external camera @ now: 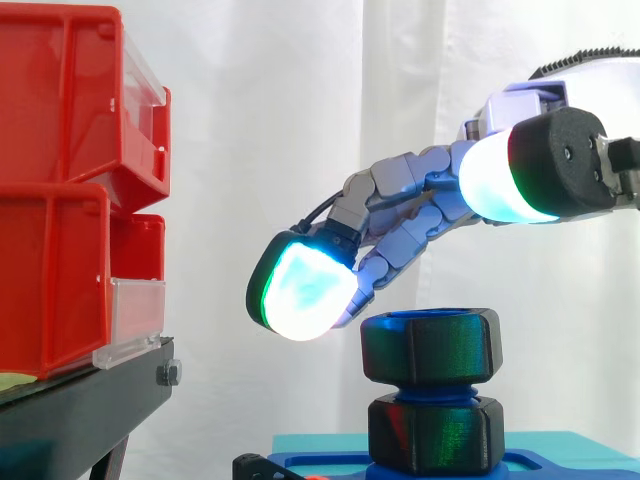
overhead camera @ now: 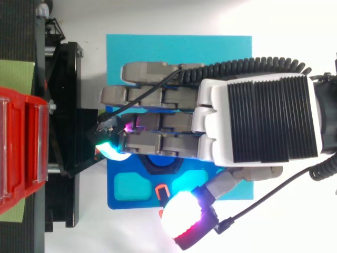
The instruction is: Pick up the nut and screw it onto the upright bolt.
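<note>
Judging from the side view, is the nut on yet? asks the first observer.

It looks started, says the second. The dark nut [external camera: 430,347] sits on top of the upright blue bolt [external camera: 428,396], whose blue rim shows in the nut's bore. Bare thread shows below it, above a second dark hex collar [external camera: 435,435] at the bolt's foot, so the running down is probably still left.

And the hand?

The hand [external camera: 395,190] hovers just above the nut with its fingers spread and relaxed, holding nothing. One glowing pad [external camera: 305,290] hangs just left of the nut, apart from it.

What is the count?

One nut, one bolt, one hex collar, one blue fixture [external camera: 320,462] on one cyan plate [overhead camera: 179,52], and two stacked red bins [external camera: 60,180] on one black stand [external camera: 80,405].
</note>
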Controlling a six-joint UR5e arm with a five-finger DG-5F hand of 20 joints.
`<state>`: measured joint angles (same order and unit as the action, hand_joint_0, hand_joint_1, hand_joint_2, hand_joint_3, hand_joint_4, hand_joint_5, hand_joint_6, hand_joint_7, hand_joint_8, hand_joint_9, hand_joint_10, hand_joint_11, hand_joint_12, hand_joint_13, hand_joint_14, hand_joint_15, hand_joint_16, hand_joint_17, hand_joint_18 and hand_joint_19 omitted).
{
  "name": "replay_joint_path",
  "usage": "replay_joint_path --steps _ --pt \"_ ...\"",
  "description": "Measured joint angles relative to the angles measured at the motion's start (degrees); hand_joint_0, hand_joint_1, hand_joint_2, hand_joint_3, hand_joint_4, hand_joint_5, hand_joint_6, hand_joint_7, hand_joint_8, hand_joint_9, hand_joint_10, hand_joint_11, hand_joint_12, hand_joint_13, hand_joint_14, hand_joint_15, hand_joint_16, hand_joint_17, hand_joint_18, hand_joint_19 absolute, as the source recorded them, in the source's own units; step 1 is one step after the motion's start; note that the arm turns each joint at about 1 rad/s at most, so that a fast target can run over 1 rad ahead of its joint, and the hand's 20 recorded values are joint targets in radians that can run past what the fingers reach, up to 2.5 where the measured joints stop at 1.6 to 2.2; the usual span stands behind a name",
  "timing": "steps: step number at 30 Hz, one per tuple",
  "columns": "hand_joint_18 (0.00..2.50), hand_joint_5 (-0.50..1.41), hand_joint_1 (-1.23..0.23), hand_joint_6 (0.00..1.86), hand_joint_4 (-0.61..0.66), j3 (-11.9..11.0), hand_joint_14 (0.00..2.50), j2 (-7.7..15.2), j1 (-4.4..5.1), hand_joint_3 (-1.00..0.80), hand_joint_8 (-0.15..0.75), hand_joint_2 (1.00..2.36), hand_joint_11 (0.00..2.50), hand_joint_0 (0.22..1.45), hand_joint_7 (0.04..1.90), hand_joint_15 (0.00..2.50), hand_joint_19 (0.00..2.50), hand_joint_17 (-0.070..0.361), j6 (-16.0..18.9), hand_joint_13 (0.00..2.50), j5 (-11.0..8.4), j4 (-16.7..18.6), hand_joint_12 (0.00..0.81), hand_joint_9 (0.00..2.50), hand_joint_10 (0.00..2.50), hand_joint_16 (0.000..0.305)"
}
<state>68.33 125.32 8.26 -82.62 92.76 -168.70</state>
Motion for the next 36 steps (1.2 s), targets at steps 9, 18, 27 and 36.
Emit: replay_joint_path --steps 9,18,27,36 --pt "0.00 -0.02 -0.10 0.50 0.20 0.00 0.00 0.00 -0.59 -0.50 0.190 1.00 0.00 0.51 1.41 0.00 0.00 0.073 0.00 0.26 0.88 -0.22 0.292 0.27 0.00 0.032" --pt "0.00 0.00 -0.14 0.53 0.18 0.00 0.00 0.01 -1.37 -0.50 0.197 1.00 0.00 0.52 1.45 0.00 0.00 0.066 0.00 0.34 1.98 -0.29 0.279 0.38 0.00 0.029" --pt "0.11 0.02 -0.22 0.59 0.15 -0.01 0.00 0.01 -1.97 -0.50 0.215 1.00 0.00 0.54 1.38 0.00 0.00 0.050 0.00 0.55 2.19 -0.24 0.245 0.69 0.00 0.022" --pt "0.23 0.04 -0.22 0.61 0.11 0.01 0.00 0.01 -3.00 -0.50 0.224 1.00 0.00 0.53 1.37 0.00 0.00 0.047 0.00 0.68 3.92 -0.24 0.225 0.92 0.00 0.021"
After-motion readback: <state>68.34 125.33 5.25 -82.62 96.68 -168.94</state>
